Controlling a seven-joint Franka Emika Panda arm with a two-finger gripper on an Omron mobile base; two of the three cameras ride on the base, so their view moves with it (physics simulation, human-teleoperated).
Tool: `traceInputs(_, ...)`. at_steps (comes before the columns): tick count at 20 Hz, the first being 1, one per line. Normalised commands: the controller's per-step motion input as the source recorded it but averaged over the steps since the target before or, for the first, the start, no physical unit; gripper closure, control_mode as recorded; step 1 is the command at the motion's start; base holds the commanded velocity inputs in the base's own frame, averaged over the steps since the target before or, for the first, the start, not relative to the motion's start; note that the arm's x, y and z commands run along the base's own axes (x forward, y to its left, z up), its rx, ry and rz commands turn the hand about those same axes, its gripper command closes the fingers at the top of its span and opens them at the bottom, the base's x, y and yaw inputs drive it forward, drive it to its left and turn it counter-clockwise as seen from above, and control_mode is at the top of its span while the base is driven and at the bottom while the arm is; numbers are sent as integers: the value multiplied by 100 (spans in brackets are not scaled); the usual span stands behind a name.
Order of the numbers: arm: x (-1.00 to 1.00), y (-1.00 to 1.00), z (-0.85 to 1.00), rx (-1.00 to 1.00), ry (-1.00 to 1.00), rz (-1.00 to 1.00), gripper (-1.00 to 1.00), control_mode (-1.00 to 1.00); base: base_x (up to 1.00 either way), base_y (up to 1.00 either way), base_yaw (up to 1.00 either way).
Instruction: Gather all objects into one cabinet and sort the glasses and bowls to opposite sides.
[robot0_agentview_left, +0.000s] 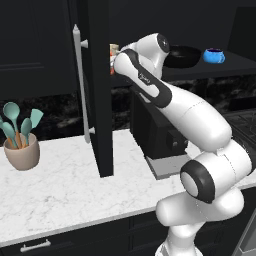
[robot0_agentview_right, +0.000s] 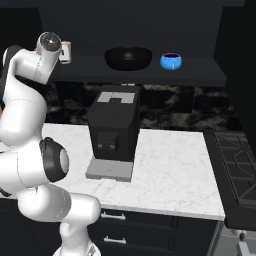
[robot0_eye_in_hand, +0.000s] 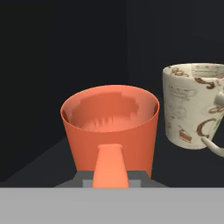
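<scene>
In the hand view an orange mug (robot0_eye_in_hand: 110, 129) sits right in front of me, its handle pointing at the camera. My gripper (robot0_eye_in_hand: 111, 178) is shut on that handle. A cream printed mug (robot0_eye_in_hand: 192, 105) stands upright just to its right on the dark cabinet shelf (robot0_eye_in_hand: 39, 162). From the left base view my arm reaches in behind the open cabinet door (robot0_agentview_left: 97, 90), where the cream mug (robot0_agentview_left: 114, 50) peeks out. Farther right on the shelf (robot0_agentview_right: 150, 75) rest the wide black bowl (robot0_agentview_right: 128, 58) and the blue mug (robot0_agentview_right: 171, 61). The cream mug (robot0_agentview_right: 65, 52) stands at the shelf's left.
A black coffee machine (robot0_agentview_right: 114, 127) stands on the white marble counter (robot0_agentview_right: 170, 165) under the shelf. A beige holder with teal utensils (robot0_agentview_left: 21, 150) is at the counter's left. A stove (robot0_agentview_right: 235, 160) lies at the right. The door's silver bar handle (robot0_agentview_left: 82, 85) juts out.
</scene>
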Motion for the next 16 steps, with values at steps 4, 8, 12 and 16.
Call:
traceInputs(4, 2, 12, 0, 0, 0, 0, 100, -100, 0, 0, 0)
traceInputs(8, 0, 9, -8, 0, 0, 0, -100, -100, 0, 0, 0)
traceInputs(12, 1, 3, -5, 0, 0, 0, -100, -100, 0, 0, 0)
traceInputs(16, 0, 0, 0, 0, 0, 0, -100, -100, 0, 0, 0)
